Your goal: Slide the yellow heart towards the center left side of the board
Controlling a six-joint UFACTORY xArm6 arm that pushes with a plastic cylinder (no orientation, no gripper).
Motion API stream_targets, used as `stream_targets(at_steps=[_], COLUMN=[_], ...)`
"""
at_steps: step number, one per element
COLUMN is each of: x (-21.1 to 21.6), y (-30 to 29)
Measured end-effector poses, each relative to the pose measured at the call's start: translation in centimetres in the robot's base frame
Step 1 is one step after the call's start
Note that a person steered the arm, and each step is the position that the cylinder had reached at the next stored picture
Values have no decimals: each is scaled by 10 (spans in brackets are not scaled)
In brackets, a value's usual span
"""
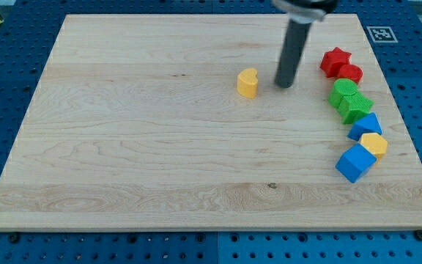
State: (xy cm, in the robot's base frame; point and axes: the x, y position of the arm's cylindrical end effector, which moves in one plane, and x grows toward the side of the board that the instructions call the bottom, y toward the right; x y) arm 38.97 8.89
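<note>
Heart: yellow heart point(247, 83) sits upper centre of the frame, on the bare board point(123, 147), well apart from other blocks.
Tip: my tip point(284, 86) rests on the board just right of the heart, a small gap between them, not touching.
Claw: none fitted; the rod only pushes, nothing is grasped.
Handling: I judge the heart light, rigid and free-sliding on smooth wood; its rounded sides may let it rotate off line.
Contact: push its right face, centred, driving toward the frame's left.
Cluster: red star point(335, 60), red block point(349, 72), two green blocks point(350, 101), two blue blocks point(357, 150) and a yellow block point(375, 144) curve down the right side, clear of the path.
</note>
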Motion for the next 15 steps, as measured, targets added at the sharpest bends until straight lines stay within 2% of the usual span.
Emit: stream_targets(at_steps=[1,2,5,6,7,8,9,10,12,14,15], x=[14,15,-11,-35,-24,-18,-69,-78,-39,-36,-3], y=[-123,-189,-63,-92,-165,-213,-188,-205,-254,-211,-229])
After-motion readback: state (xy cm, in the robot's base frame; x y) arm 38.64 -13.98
